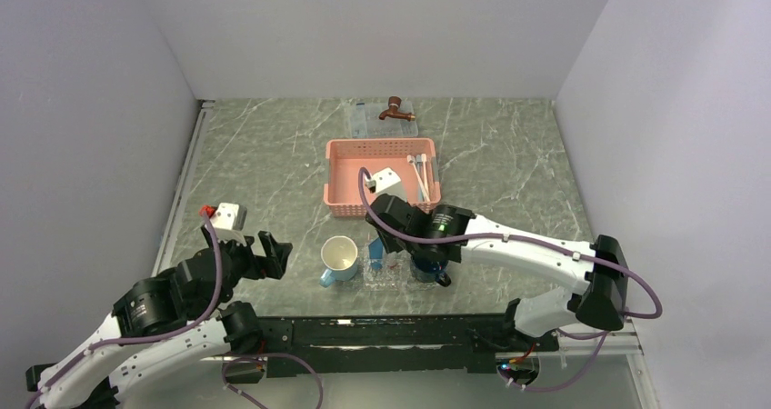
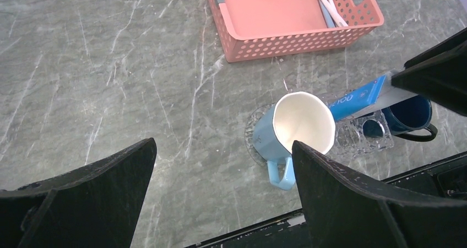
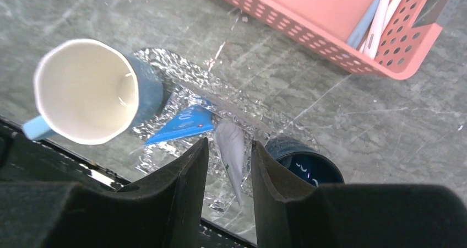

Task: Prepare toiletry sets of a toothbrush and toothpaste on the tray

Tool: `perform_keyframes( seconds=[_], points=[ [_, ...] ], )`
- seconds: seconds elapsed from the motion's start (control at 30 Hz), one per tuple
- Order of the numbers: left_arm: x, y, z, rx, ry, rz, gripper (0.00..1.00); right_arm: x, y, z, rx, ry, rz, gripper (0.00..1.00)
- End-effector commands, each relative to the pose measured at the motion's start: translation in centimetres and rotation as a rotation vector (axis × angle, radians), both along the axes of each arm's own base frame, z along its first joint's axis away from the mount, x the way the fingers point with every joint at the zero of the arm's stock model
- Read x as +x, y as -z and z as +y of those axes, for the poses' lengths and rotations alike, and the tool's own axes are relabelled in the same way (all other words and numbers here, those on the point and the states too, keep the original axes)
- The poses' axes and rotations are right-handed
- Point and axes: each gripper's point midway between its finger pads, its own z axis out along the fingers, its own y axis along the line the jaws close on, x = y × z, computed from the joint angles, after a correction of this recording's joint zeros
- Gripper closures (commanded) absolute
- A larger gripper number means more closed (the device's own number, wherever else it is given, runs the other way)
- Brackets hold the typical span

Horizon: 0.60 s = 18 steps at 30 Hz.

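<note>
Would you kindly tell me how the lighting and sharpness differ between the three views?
Top external: soft, even light, faint shadows, everything sharp, though the clear tray nearly vanishes against the table. Left wrist: the marble veins are crisp, and the pale inside of the light-blue mug reads very bright. Right wrist: the crinkled tray throws glints, the toothpaste is blurred, the near jaws look soft.

We are seeing open table point(image 1: 273, 154) left of and behind the light-blue cup point(image 1: 339, 259), where the left gripper point(image 1: 273, 250) is hanging with room all round. The tray point(image 1: 386, 280) is crowded: the cup is blocking its left end, the dark blue mug point(image 3: 305, 162) its right, and the toothpaste point(image 3: 182, 125) is filling the narrow gap between, under the right gripper point(image 3: 229, 143). The pink basket point(image 1: 350, 209) is walling off the far side.
</note>
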Motion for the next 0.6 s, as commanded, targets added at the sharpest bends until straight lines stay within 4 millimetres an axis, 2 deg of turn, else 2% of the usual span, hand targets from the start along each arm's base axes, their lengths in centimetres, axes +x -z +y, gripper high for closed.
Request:
perform_keyframes(
  seconds=[0.0, 0.1, 0.27, 0.43, 0.57],
  points=[
    [0.3, -0.3, -0.2, 0.010, -0.004, -0.007, 0.01, 0.8, -5.4, 0.2, 0.108, 0.025, -0.081, 0.63],
    [0.4, -0.3, -0.1, 0.007, -0.014, -0.005, 0.01, 1.4, -7.1, 0.0, 0.110, 0.035, -0.114, 0.61],
    [0.3, -0.2, -0.1, 0.008, -0.015, 0.000, 0.01, 3.1, -8.7, -0.3, 0.086, 0.038, -0.141, 0.60],
    [0.3, -0.2, -0.2, 0.018, -0.005, 0.001, 0.01, 6.1, -9.2, -1.1, 0.102, 0.063, -0.121, 0.60],
    [0.3, 0.0, -0.1, 0.029, -0.009, 0.005, 0.01, 8.5, -8.4, -1.7, 0.104, 0.080, -0.089, 0.60]
  ],
)
